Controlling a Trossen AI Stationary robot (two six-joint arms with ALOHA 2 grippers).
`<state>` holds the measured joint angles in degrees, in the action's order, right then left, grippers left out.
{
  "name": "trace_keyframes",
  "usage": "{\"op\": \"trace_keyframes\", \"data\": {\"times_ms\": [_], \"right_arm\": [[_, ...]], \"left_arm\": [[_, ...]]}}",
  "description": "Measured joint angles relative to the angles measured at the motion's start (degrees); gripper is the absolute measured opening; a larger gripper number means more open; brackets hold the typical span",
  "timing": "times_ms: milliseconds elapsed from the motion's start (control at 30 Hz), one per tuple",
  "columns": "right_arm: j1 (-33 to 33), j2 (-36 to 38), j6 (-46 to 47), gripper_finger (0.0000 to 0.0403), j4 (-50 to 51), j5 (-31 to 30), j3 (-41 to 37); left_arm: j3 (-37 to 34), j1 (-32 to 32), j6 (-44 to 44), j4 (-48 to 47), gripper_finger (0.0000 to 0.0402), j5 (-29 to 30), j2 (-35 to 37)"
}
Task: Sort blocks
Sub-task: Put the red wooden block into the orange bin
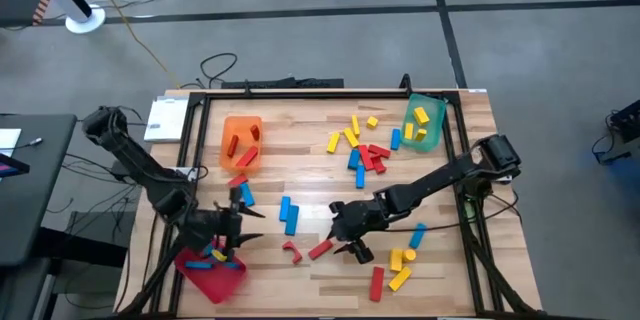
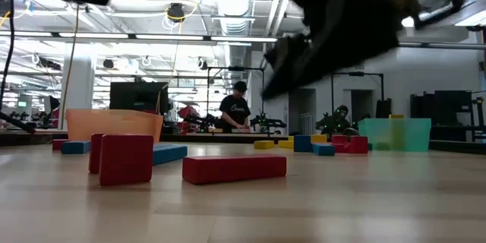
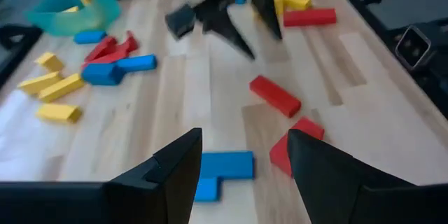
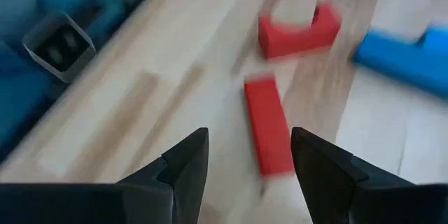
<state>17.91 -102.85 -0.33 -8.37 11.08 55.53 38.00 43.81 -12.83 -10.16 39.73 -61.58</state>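
Right gripper [image 1: 357,243], fingers apart and empty, hovers above a red bar [image 4: 269,127] mid-table. Left gripper [image 1: 238,222], also spread and empty, hangs beside the red tray [image 1: 212,278]. Blocks [image 1: 362,148] lie scattered near the green tray [image 1: 424,123].

The left arm reaches in from the table's left edge, folded at the elbow, and its left gripper [image 1: 236,224] is raised well over the near left part of the table, fingers [image 3: 178,171] spread apart with nothing between them. The right arm stretches diagonally from the right edge toward the table's middle, its right gripper [image 1: 352,245] pointing down close to the surface, fingers [image 4: 189,161] likewise parted and holding nothing.
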Motion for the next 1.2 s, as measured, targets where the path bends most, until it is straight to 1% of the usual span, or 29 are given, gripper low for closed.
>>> {"op": "trace_keyframes", "data": {"times_ms": [100,200,300,400,567,900,1033,1200], "right_arm": [[0.00,-3.59,-0.64,0.0219,-2.76,-0.42,0.22],[0.00,-6.73,-1.05,0.0219,-2.74,-1.10,0.75],[0.00,-8.52,-1.29,0.0219,-3.18,-2.32,1.61],[-0.01,-9.91,-2.05,0.0219,-4.44,-2.97,1.99],[-0.41,-11.67,-2.83,0.0219,-4.82,-3.93,1.95],[-1.49,-12.50,-2.66,0.0214,-7.90,-3.56,1.94],[-2.10,-12.52,-1.04,0.0209,-8.04,-3.47,1.93],[-3.31,-12.28,1.62,0.0203,-5.64,-4.25,1.96]], "left_arm": [[-2.73,-3.36,2.77,6.52,0.0205,-4.12,-0.05],[-4.83,-6.09,4.85,11.65,0.0205,-8.17,-0.07],[-5.71,-8.09,6.17,14.16,0.0205,-11.06,-0.04],[-6.52,-9.28,7.29,15.72,0.0205,-12.56,-0.04],[-7.72,-10.42,8.17,17.90,0.0205,-13.79,-0.03],[-8.54,-11.36,8.63,17.80,0.0205,-13.82,-0.04],[-8.54,-11.36,9.05,17.76,0.0205,-13.77,-0.12],[-8.54,-12.35,8.49,16.32,0.0205,-13.72,-0.42]]}}
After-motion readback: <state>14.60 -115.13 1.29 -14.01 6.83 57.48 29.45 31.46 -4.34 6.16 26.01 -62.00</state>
